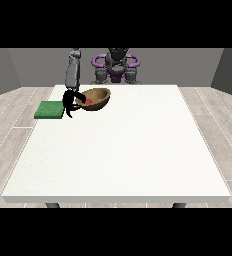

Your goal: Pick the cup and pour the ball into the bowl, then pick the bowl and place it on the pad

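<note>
A brown wooden bowl [97, 98] is tilted above the table's far left part, with a red ball [88, 101] inside it. The black hand at the view's left [69, 102] holds the bowl's left rim, its fingers curled over the edge. A flat green pad [49, 110] lies on the table just left of that hand. No cup shows in the view. No hand shows at the view's right.
The white table [123, 150] stretches wide towards the camera. The robot's torso [116, 65] stands behind the far edge, and its grey forearm [73, 72] reaches down to the bowl.
</note>
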`<state>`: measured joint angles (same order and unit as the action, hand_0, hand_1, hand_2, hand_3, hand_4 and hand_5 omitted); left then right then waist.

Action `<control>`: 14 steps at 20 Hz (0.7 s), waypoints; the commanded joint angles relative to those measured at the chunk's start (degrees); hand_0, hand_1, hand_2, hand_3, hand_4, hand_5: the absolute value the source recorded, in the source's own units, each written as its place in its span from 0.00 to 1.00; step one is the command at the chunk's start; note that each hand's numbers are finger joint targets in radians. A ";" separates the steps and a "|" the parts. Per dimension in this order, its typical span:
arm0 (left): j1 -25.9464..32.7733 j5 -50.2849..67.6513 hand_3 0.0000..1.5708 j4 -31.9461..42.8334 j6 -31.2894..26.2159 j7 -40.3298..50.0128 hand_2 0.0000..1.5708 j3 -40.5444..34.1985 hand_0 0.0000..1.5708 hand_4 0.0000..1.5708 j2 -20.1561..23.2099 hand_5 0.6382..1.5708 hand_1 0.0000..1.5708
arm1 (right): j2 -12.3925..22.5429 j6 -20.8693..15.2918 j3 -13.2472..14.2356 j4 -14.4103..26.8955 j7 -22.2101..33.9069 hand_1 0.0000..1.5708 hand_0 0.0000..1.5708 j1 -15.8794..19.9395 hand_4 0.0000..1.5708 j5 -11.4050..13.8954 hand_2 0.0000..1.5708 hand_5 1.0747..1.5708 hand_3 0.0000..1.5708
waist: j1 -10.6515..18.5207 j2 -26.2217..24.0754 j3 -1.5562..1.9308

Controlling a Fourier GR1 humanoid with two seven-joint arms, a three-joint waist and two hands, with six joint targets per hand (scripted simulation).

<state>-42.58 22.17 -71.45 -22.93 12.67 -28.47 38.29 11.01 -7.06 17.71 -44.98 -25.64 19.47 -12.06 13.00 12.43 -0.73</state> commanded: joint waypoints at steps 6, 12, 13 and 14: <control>4.63 -1.38 0.00 4.46 -0.83 -2.54 0.00 -1.64 0.00 0.76 0.79 0.97 0.00 | 16.58 -0.56 -1.65 -1.14 21.78 1.00 1.00 -0.88 0.67 3.26 1.00 0.97 0.62 | -5.29 -2.95 0.44; 6.40 -3.05 0.00 9.11 0.19 -3.78 0.00 -2.64 0.00 0.77 2.43 0.97 0.00 | 24.32 3.54 -4.62 -4.71 33.65 1.00 1.00 3.40 0.69 5.69 1.00 0.99 0.43 | -9.85 -6.58 0.65; 9.65 -2.68 0.00 7.94 -2.15 -5.64 0.00 -3.27 0.00 0.76 2.68 0.97 0.00 | 28.66 7.61 -1.03 -2.47 33.43 1.00 1.00 2.55 0.70 2.89 1.00 0.99 0.35 | -8.24 -7.20 0.67; 6.12 -0.49 0.00 7.99 -2.86 -3.84 0.00 -3.43 0.00 0.76 3.88 0.97 0.00 | 29.15 6.60 1.26 -0.05 33.20 1.00 1.00 6.01 0.69 1.68 1.00 0.99 0.43 | -7.82 -3.87 0.74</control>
<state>-36.19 20.02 -64.56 -24.14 8.44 -30.83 40.27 34.05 -3.50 15.82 -47.53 3.78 22.58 -8.69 5.77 7.76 -0.07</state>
